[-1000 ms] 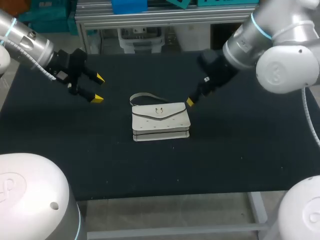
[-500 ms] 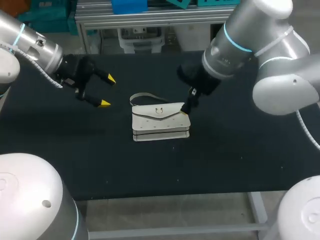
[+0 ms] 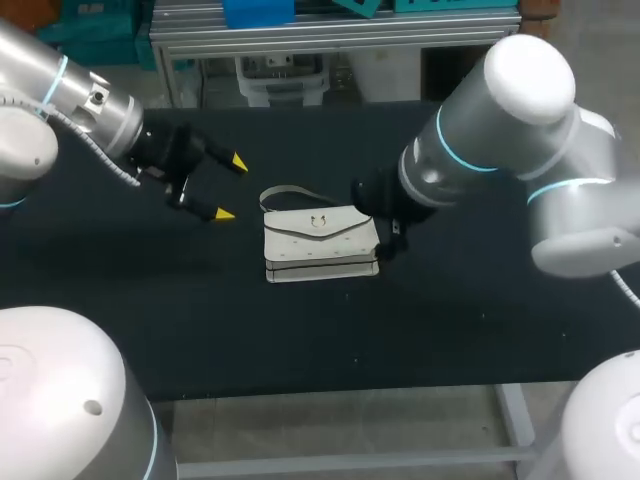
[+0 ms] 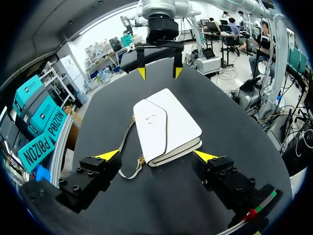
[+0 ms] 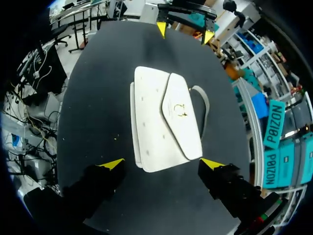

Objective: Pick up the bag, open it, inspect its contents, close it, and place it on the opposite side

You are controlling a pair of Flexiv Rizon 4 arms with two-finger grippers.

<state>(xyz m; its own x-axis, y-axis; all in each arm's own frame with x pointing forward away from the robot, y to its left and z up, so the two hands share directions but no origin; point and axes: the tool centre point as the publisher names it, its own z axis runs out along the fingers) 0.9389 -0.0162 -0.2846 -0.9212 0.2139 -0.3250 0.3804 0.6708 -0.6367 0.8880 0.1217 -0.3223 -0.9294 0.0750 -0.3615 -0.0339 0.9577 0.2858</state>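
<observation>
In the head view, a small white leather-like flap bag (image 3: 320,245) is being left lying flat at the middle of the frame on the black table (image 3: 450,330). Its flap is closed and its thin strap (image 3: 285,192) is looped at its upper left. The left gripper (image 3: 228,188) is being held up and to the left of the bag, fingers spread apart with nothing between them. Over the last second it is being brought nearer the strap end. The silver right arm (image 3: 480,150) is being swung in from the upper right, and its black wrist is now being set at the bag's right end, with the fingertips hidden here. The pick-up is judged to be only beginning.

In the left wrist view, the bag is being kept ahead of the parted yellow tips, untouched.

In the right wrist view, the right gripper (image 5: 161,164) is being held wide, with the bag's near end being straddled without visible contact.

No writing is being made out on the bag. Only a small metal clasp (image 5: 181,108) is being shown on its flap.
</observation>
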